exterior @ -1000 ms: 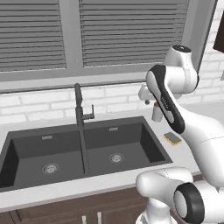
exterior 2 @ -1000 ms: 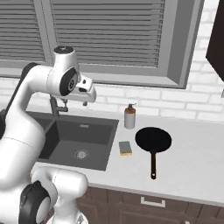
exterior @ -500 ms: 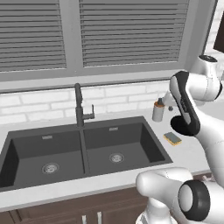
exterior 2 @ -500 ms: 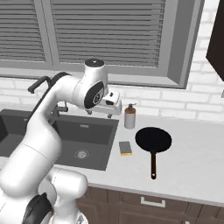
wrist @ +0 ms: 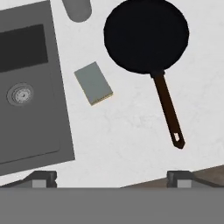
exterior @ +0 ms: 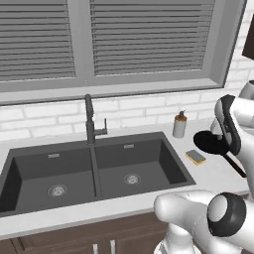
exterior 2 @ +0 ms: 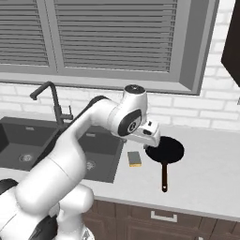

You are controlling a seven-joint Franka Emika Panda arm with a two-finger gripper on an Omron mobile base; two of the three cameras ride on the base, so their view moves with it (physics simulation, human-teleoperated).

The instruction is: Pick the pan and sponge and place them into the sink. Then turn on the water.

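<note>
The pan (wrist: pixel 146 36) lies on the white counter (wrist: pixel 131 131) right of the sink (exterior: pixel 94 168), its handle toward the counter's front edge, bare counter around it. The sponge (wrist: pixel 93 83) lies apart between pan and sink rim (near a soap bottle (exterior: pixel 179 126)). The gripper (wrist: pixel 112 177) hangs above, jaws wide, empty. Shuttered window (exterior: pixel 114 39) behind.

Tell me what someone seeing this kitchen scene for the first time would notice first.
Probably the big white arm, bent over the counter with its open gripper hanging above the black pan and the small sponge. Both lie on the pale counter just right of the dark double sink, pan beyond the sponge. The sink's black faucet stands under a wide shuttered window.
</note>
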